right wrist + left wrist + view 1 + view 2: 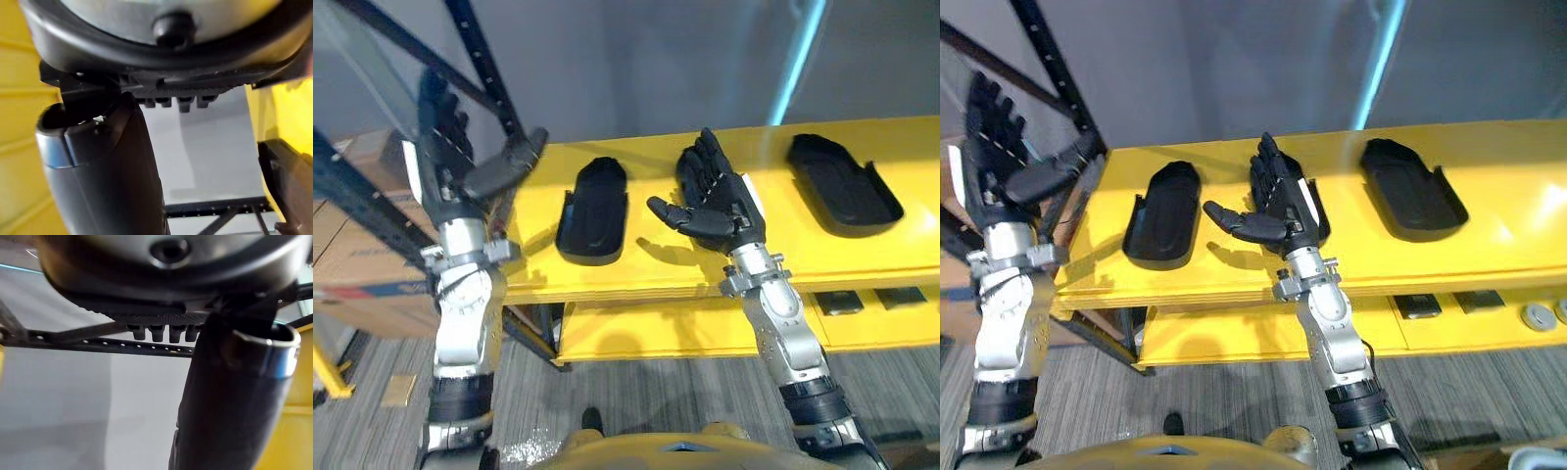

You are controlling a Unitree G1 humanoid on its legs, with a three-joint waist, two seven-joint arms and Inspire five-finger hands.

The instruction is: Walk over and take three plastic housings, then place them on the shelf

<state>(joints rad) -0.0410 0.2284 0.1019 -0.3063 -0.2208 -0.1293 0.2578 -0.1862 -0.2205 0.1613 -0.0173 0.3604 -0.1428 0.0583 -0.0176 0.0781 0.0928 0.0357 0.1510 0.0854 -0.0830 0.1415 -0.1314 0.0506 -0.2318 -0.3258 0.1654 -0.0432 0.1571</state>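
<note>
Two black plastic housings lay open side up on the top of a yellow shelf [656, 276], well apart: one housing [594, 211] toward the left end, the other housing [842, 181] toward the right. Between them the robot's right hand [715, 196] was held over the shelf top, palm facing left, fingers straight and close together, pointing to the far side, thumb out to the left, gripping nothing. A dark edge [1321, 225] showed beside its palm; whether that was a third housing could not be told. The left hand [445, 132] was raised off the shelf's left end, beside a dark rack post [481, 59], fingers straight and slightly spread, thumb out to the right, empty. Small dark parts [842, 303] sat on the lower level [636, 338]. Cardboard boxes [352, 255] stood at the far left on the grey carpet [636, 401].
</note>
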